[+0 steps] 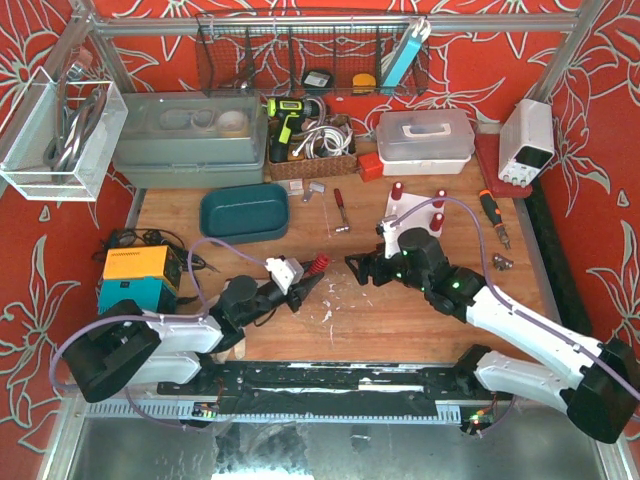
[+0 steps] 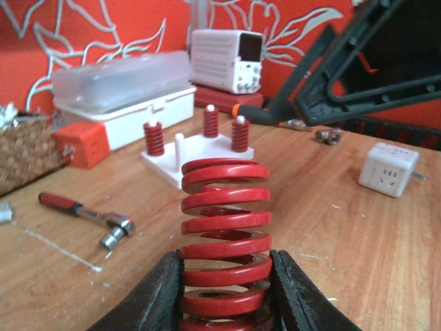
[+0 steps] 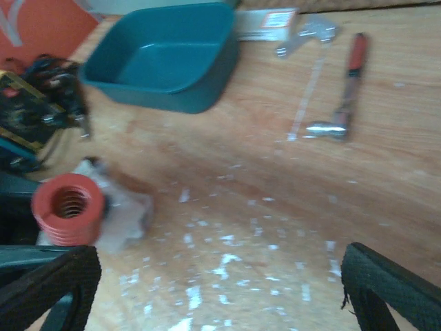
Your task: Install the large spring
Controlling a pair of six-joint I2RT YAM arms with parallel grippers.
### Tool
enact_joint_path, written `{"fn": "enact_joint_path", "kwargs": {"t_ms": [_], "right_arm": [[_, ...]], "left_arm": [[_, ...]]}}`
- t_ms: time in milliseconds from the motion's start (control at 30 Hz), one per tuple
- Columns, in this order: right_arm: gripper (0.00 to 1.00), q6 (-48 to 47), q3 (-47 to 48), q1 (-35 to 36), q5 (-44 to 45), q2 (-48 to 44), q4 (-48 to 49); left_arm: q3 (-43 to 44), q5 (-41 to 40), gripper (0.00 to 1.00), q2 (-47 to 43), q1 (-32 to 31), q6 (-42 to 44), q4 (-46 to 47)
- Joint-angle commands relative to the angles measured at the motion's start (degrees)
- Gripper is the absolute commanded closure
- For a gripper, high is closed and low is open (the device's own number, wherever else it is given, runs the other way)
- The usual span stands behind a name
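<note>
- Two fingers of the left gripper [image 2: 225, 265] pinch the large spring [image 2: 224, 214] by its bottom coils, one finger on each side.
- The large spring stands up from between the fingertips. Its long way runs mostly upward, across the fingers. Its free end looks to be up off the table [image 2: 372, 241].
- Just past that free end is the right gripper [image 1: 357, 268]. Its fingers are spread wide with nothing between them. The right wrist camera looks into the round end of the spring, low on the left.
- Farther on, right ahead of the spring, sits the white base [image 2: 164, 169] with four pegs. Three pegs wear small springs [image 2: 154, 138]. One bare peg [image 2: 179, 146] stands at the front.
- I think the bare peg is where the large spring goes. The spring points mostly up, much like the peg. So the spring likely has to be lowered over the peg.
- The right arm is nearer the base, but the left one has the spring.
</note>
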Motion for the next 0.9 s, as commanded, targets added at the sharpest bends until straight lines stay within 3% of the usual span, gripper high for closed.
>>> {"fn": "enact_joint_path", "kwargs": {"t_ms": [0,233,600,867], "right_arm": [[0.06,8.00,2.41,0.39,-15.55,1.54,5.66],[0.20,13.33,4.10,0.56,-28.06,6.70,14.96],[0.24,11.04,5.03,3.93,-26.64,9.20,13.46],[0.38,10.01,5.36,5.10,-27.04,9.44,13.17]], "left_arm": [[-1.83,5.05,0.90,-1.11,-0.46,7.58,10.79],[-3.19,9.72,0.90,-2.14,-0.79,9.54,13.57],[-3.81,9.30,0.90,-3.19,-0.99,9.87,13.70],[-3.93,8.56,0.90,-3.14,-1.07,10.14,13.73]]}}
